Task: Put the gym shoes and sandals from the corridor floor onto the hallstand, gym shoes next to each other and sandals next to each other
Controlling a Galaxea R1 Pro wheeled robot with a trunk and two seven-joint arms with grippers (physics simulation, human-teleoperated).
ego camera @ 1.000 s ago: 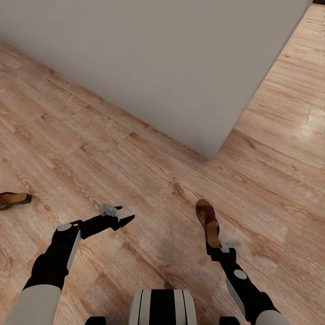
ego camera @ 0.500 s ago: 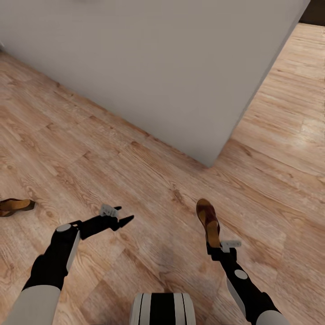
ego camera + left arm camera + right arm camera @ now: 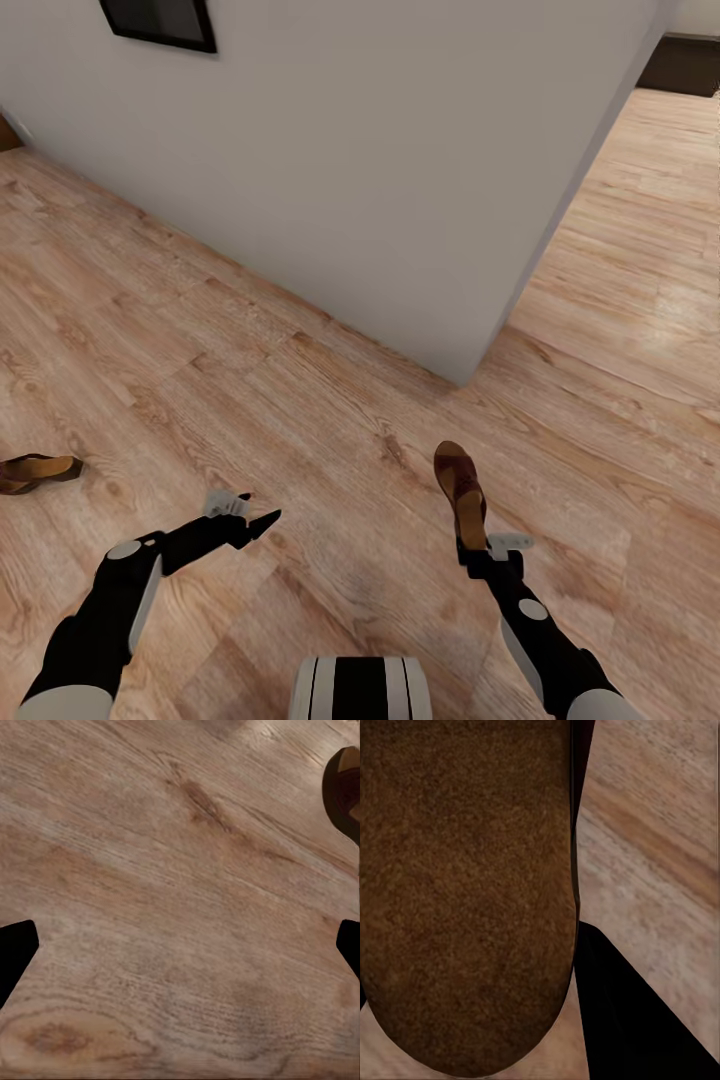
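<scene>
My right gripper [image 3: 469, 546] is shut on the heel of one brown sandal [image 3: 461, 487], holding it above the wood-plank corridor floor [image 3: 320, 440] with its toe pointing away from me. In the right wrist view the sandal's brown sole [image 3: 465, 892] sits close against a black finger [image 3: 637, 1020]. The other sandal [image 3: 36, 470] lies on the floor at the far left. My left gripper [image 3: 258, 520] hangs open over bare planks, its fingertips [image 3: 15, 949] wide apart. The held sandal [image 3: 345, 791] appears at the edge of the left wrist view. Gym shoes and hallstand are out of view.
A grey wall [image 3: 400, 180] runs across ahead and ends in a corner [image 3: 465, 378]; open floor continues past it on the right. A dark framed panel [image 3: 160, 22] hangs on the wall at upper left. A dark low unit [image 3: 688, 62] stands far right.
The head view has tilted up, bringing the dark panel into sight. My left arm has dropped lower and drawn back toward me. The right gripper keeps its hold on the sandal.
</scene>
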